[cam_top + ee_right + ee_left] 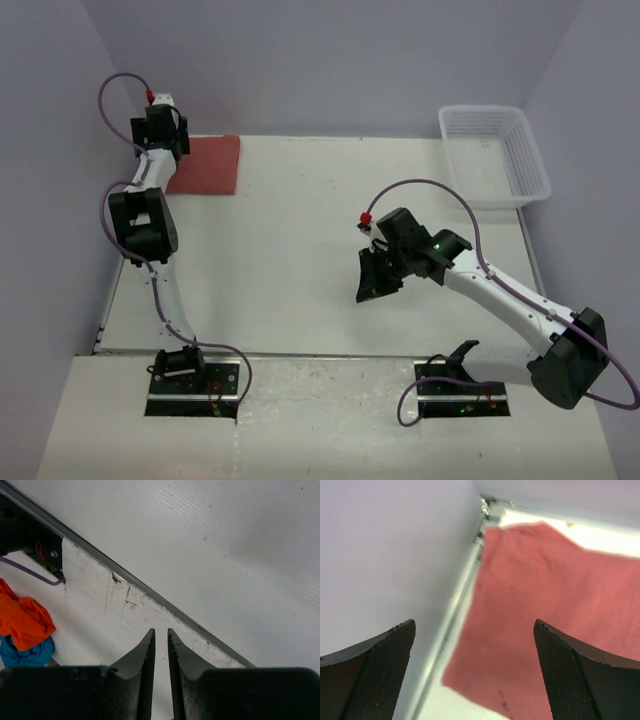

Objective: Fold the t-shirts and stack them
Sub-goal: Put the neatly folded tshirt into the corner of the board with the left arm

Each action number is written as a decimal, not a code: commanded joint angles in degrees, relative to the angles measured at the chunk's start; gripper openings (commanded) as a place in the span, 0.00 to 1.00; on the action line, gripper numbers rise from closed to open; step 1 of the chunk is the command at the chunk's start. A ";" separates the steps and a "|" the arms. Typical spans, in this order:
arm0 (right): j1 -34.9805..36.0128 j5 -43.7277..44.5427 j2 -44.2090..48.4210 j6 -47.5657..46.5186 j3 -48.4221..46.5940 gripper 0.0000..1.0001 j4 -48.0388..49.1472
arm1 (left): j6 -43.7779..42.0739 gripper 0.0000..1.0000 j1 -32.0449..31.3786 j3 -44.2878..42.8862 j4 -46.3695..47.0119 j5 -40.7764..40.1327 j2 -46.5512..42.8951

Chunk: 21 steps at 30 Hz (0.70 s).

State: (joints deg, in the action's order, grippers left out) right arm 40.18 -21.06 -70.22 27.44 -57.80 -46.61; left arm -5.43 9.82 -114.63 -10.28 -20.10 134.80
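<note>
One brick-red t-shirt (205, 165) lies folded into a flat rectangle at the table's far left corner. In the left wrist view the t-shirt (545, 605) fills the right half, with its near corner on the white table. My left gripper (158, 128) hovers over the shirt's left edge by the wall; its gripper (474, 625) stands wide open with nothing between the fingers. My right gripper (378, 280) hangs above the bare middle of the table, far from the shirt. In the right wrist view that gripper (161, 630) shows a thin empty gap between its fingers.
A white mesh basket (530, 160) stands at the far right corner. The lilac wall (385, 555) and a metal table rail (455, 610) run close beside the shirt. Orange cloth (22, 620) and blue cloth (25, 652) lie beyond the table's near edge.
</note>
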 commanded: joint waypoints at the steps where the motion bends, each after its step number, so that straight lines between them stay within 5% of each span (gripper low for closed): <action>1: 0.42 -2.23 0.96 1.65 0.50 0.17 2.05 | -4.05 1.00 -3.48 7.38 18.79 -6.78 -14.62; 6: 0.86 0.04 3.23 2.44 -0.56 0.17 1.00 | -4.43 0.92 -6.39 1.71 10.77 -5.48 -14.14; 8: 0.86 1.72 4.03 2.53 -1.00 0.17 -0.05 | -1.79 0.59 -6.66 -2.07 5.56 -3.03 -12.56; 9: 0.95 2.77 4.29 2.53 -1.09 0.17 -0.23 | 1.97 0.23 -6.57 -3.39 0.49 -2.06 -12.02; 10: 0.95 3.30 4.56 2.44 -1.26 0.17 -0.67 | 4.09 0.05 -6.49 -5.06 -2.17 1.78 -10.45; 14: 0.86 4.89 5.96 3.49 -1.26 0.00 -1.11 | 12.98 0.00 -6.48 -13.75 -14.04 8.93 -6.05; 16: 0.86 6.45 7.02 3.32 -0.74 0.00 -1.29 | 17.98 0.00 -6.31 -14.74 -19.32 12.95 -5.60; 21: 0.95 16.83 7.11 1.65 -1.44 0.00 -3.93 | 25.02 0.00 -8.41 9.99 -7.44 18.43 -19.90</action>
State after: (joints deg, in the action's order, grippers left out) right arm 40.91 -12.45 -64.31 29.91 -57.41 -48.47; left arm 12.45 3.01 -114.65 -20.43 -7.46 123.39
